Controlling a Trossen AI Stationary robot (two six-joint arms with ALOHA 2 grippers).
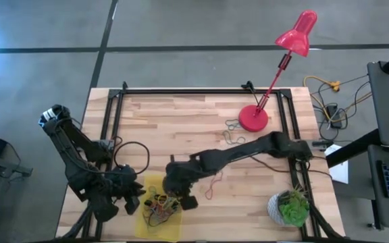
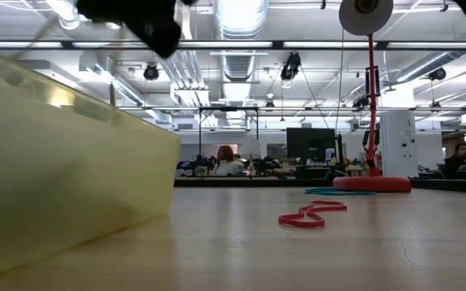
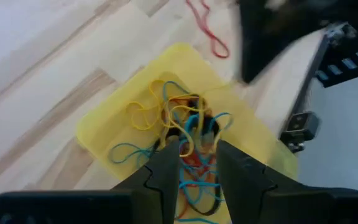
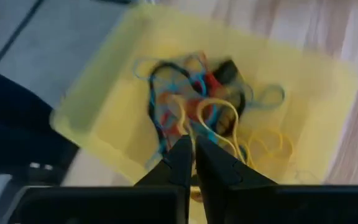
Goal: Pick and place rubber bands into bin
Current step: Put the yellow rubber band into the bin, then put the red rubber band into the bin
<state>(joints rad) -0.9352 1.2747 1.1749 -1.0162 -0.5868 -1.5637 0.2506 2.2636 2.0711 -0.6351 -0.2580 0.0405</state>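
Observation:
The yellow bin (image 1: pixel 155 221) stands near the table's front edge and holds a tangle of rubber bands (image 3: pixel 179 121) in yellow, blue, red and dark. My left gripper (image 3: pixel 199 158) hovers over the bin's left side (image 1: pixel 138 200), open, with the bands showing below the gap. My right gripper (image 4: pixel 192 148) hangs over the bin from the right (image 1: pixel 183 197), shut on a pale yellow rubber band (image 4: pixel 219 118). A red band (image 1: pixel 213 183) lies on the wood right of the bin. Two more bands (image 1: pixel 232 125) lie near the lamp's base. My right gripper pinches a pale yellow band's strand (image 4: pixel 185 132) between its two fingertips, coming from above and slanting down. The band's loop (image 4: pixel 224 115) hangs slack just past the tips, over the bands in the bin; whether it rests on them, I cannot tell.
A red desk lamp (image 1: pixel 254 119) stands at the far right. A potted green plant (image 1: pixel 290 208) sits at the near right corner. A black cable loop (image 1: pixel 131 156) lies behind the left gripper. A black frame (image 1: pixel 181 90) borders the table's far edge and sides.

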